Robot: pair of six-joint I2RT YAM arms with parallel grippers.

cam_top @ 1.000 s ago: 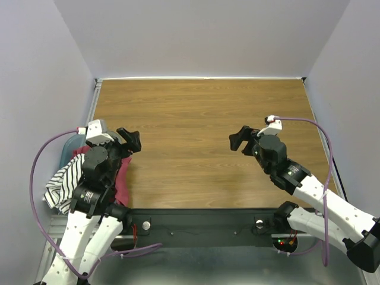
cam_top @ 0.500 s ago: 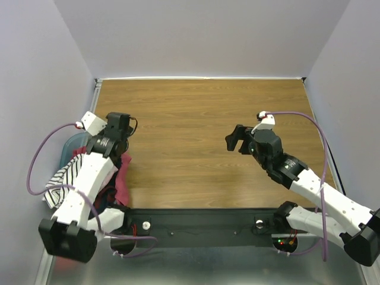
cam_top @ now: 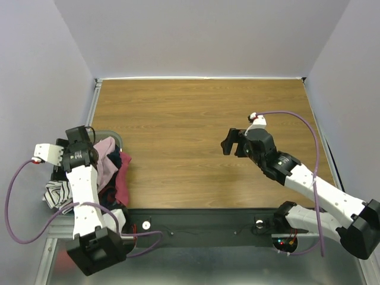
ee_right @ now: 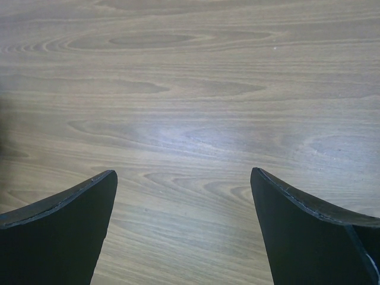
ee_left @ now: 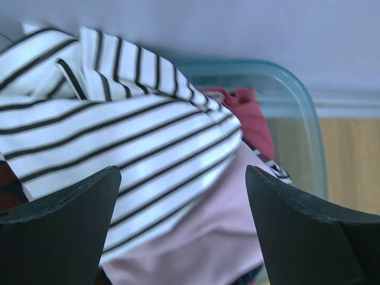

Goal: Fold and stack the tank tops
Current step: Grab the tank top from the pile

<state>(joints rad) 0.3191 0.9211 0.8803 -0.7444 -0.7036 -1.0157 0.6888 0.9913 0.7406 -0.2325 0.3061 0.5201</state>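
You're at the pick: left gripper (ee_left: 181, 178) hangs wide open, empty, over the striped top (ee_left: 119, 130) heaped in the tub (ee_left: 297, 119), so lower and pinch; right gripper (ee_right: 184, 175) hovers open, empty.

Bare wood on the counter (cam_top: 196, 113) from far edge to near edge, and also under the spread right gripper (ee_right: 184, 175). Blocked at the near-left corner by a translucent blue tub (ee_left: 300, 124) heaped with striped tank top (ee_left: 119, 136), pink tank top (ee_left: 208, 237) and dark red tank top (cam_top: 123, 181), spilling over the left edge. Hemmed in by the wall (ee_left: 237, 29) just beside the tub. Crossed over the near-right corner by the right arm (cam_top: 309, 184).
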